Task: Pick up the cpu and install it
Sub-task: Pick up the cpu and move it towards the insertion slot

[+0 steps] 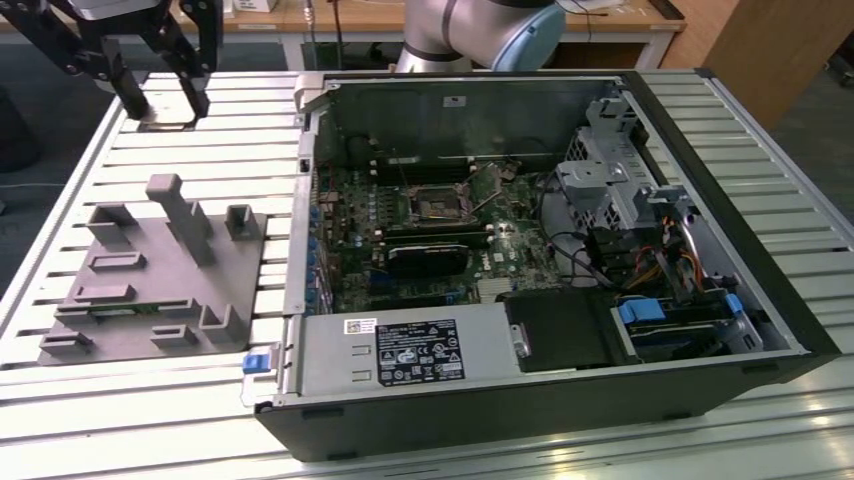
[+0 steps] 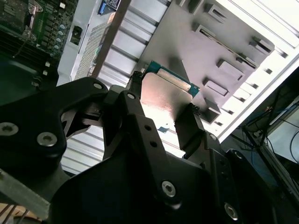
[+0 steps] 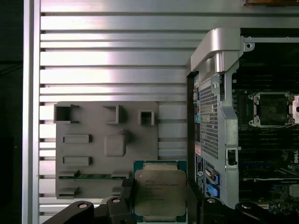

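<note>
Okay, pick step looks done. The gripper has its two black fingers pinched on opposite edges of the cpu, silvery lid facing the first wrist view's camera. In the second wrist view the cpu sits between the fingertips, clear of the grey fixture tray behind it. In the exterior view the gripper hangs over the slatted table, at the far corner on the exterior view's left and outside the open computer case. Install is left to do: the motherboard socket appears empty and is well apart from the held chip.
</note>
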`<action>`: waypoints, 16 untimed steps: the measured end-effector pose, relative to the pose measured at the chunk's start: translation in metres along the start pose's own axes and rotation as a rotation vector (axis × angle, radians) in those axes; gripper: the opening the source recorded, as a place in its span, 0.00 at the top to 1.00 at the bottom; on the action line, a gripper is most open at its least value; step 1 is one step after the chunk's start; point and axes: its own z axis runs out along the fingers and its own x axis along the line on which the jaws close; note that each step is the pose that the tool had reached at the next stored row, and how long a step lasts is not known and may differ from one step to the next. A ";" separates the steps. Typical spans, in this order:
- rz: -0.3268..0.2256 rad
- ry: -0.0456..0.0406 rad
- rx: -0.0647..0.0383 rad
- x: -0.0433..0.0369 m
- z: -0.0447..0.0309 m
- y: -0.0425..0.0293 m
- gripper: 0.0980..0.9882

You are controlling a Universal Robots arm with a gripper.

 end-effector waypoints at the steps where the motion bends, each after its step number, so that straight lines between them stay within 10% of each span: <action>1: 0.000 0.0000 0.000 -0.0009 0.0000 0.0000 0.51; 16: 0.000 0.0000 0.000 -0.0138 0.0002 0.0003 0.51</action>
